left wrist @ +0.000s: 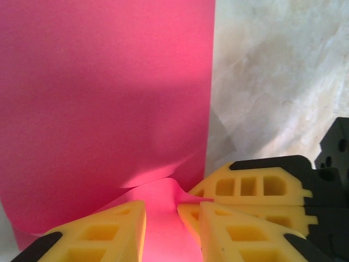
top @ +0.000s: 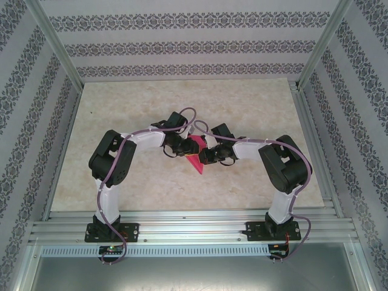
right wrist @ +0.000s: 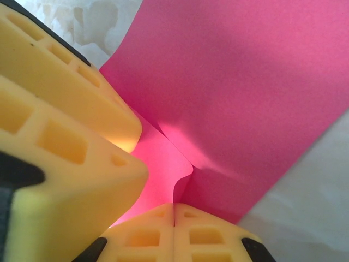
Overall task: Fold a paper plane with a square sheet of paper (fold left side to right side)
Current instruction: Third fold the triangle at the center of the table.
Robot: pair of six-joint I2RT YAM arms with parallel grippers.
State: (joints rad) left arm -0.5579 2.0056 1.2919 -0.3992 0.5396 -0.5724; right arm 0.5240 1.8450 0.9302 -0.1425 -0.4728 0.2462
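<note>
Lying at the middle of the table [top: 121,121], the sheet [top: 195,156] sits between the two grippers, with one corner pointing near. Left gripper [top: 176,148]: fingers [left wrist: 103,234] stand apart, with a raised hump of the pink paper in the gap, not squeezed. Right gripper [top: 208,156]: fingers [right wrist: 212,240] are pressed together, and a curled edge of the sheet runs into their seam, so it is clamped there. Beyond the hump the sheet spreads flat. The grippers are just beside each other.
</note>
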